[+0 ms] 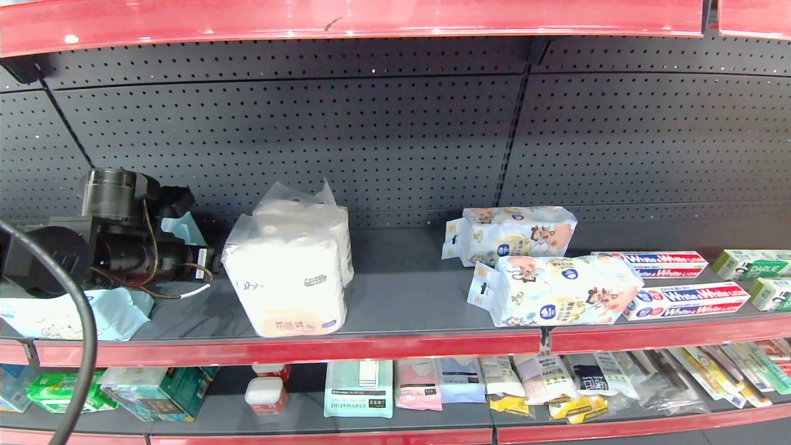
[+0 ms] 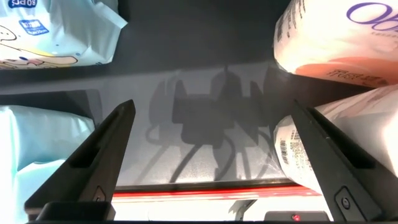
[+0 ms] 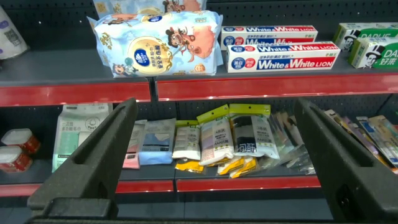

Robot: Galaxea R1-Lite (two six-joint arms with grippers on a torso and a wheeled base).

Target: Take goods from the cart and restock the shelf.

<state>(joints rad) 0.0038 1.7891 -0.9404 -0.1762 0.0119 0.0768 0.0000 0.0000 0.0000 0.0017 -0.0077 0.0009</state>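
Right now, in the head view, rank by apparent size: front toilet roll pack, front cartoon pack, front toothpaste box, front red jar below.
1. Front toilet roll pack
2. Front cartoon pack, slightly smaller
3. Front toothpaste box
4. Front red jar

At the left of the head view the left arm (image 1: 117,247) covers the middle of a pale blue pack (image 1: 93,318) — the pack's left end also runs off the frame edge. A second toilet-roll pack (image 1: 309,204) stands behind the front toilet-roll pack (image 1: 287,278), with only its top and right side showing. The green boxes (image 1: 757,264) are cut off at the right edge. The red shelf lip (image 1: 290,349) hides the tops of the lower-shelf goods (image 1: 432,383) — their print is too small to tell.
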